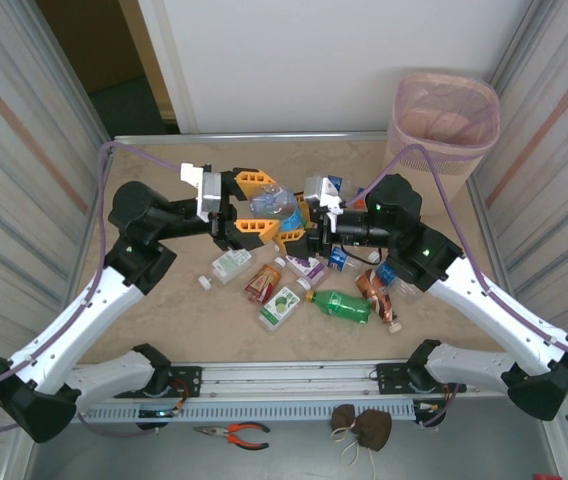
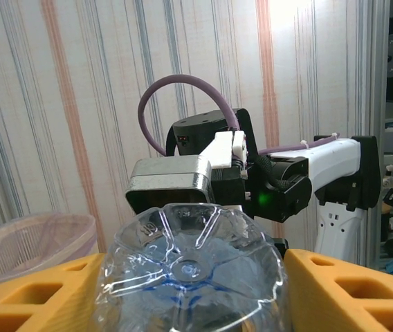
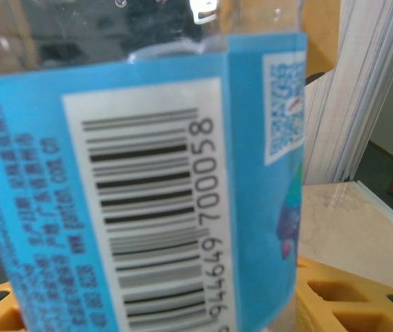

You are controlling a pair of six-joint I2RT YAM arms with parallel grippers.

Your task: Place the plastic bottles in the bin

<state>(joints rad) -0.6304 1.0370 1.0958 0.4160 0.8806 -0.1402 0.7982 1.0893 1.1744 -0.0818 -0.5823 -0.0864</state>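
Robot lab cell: two arms bolted to alu rail, corrugated wall panels, pliers.

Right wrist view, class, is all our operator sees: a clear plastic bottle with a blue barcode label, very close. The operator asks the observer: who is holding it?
Observer: The left pincer holds the clear blue-labelled plastic bottle. The left wrist view shows its base between that pincer's orange fingers.
Operator: Where is the bin?
Observer: The pale pink mesh-banded round bin stands at the far right corner of the top view.
Operator: Are other bottles waiting?
Observer: Yes, several lie on the beige table nearer the arm bases, among them a green plastic soda bottle.
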